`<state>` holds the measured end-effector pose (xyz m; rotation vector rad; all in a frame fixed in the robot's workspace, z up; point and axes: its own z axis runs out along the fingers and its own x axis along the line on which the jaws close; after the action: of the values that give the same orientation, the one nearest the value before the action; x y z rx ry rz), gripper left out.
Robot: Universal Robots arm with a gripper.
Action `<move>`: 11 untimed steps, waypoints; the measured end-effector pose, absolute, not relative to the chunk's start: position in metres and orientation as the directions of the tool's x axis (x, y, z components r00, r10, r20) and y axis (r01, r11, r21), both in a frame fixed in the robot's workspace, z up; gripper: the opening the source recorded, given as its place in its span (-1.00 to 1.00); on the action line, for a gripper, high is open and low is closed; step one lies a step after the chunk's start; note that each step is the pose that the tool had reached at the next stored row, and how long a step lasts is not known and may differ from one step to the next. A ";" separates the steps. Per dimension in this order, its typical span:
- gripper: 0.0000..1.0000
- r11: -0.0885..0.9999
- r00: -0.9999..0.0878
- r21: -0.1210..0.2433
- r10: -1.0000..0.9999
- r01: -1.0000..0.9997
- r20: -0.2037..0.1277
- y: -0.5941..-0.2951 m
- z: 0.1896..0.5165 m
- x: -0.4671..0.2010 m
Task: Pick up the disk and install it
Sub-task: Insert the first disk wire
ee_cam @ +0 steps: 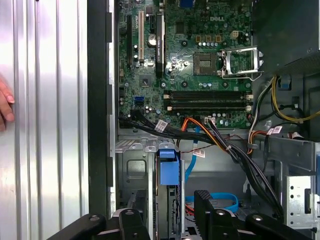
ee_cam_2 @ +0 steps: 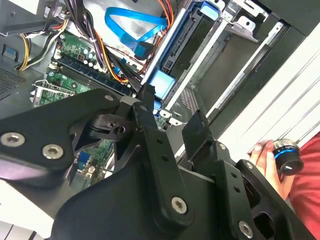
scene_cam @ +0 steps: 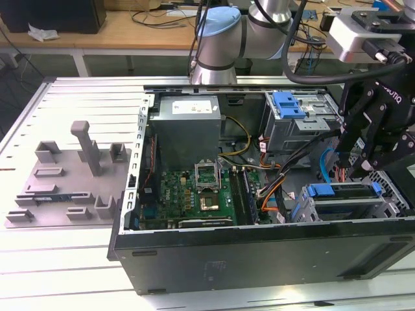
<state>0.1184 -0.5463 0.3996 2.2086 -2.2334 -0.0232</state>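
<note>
The disk (scene_cam: 347,202) sits in the drive bay at the front corner of the open computer case, on the exterior view's right, with a blue frame (scene_cam: 337,190) along its upper edge. In the first wrist view the disk (ee_cam: 168,192) shows edge-on in its slot, its blue tab (ee_cam: 169,171) on the side toward the motherboard. My gripper (scene_cam: 355,167) hangs just above it, open. Its two black fingers straddle the disk's edge with a gap on each side in both wrist views (ee_cam: 170,207) (ee_cam_2: 170,112). I hold nothing.
The case holds a green motherboard (scene_cam: 201,188), a grey power supply (scene_cam: 188,123), cable bundles (ee_cam: 225,145), and a second drive cage with a blue clip (scene_cam: 288,103). A grey fixture tray (scene_cam: 71,175) lies on the exterior view's left. A person's hand (ee_cam_2: 260,155) holds a small device beside the case.
</note>
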 end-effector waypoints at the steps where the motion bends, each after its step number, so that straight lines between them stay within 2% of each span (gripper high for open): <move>1: 0.00 0.011 -0.011 0.011 -1.000 -1.000 -0.010 -0.546 0.400 0.118; 11: 0.00 0.011 -0.011 0.011 -1.000 -1.000 -0.010 -0.546 0.399 0.118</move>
<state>0.1184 -0.5463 0.3993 2.2086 -2.2334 -0.0232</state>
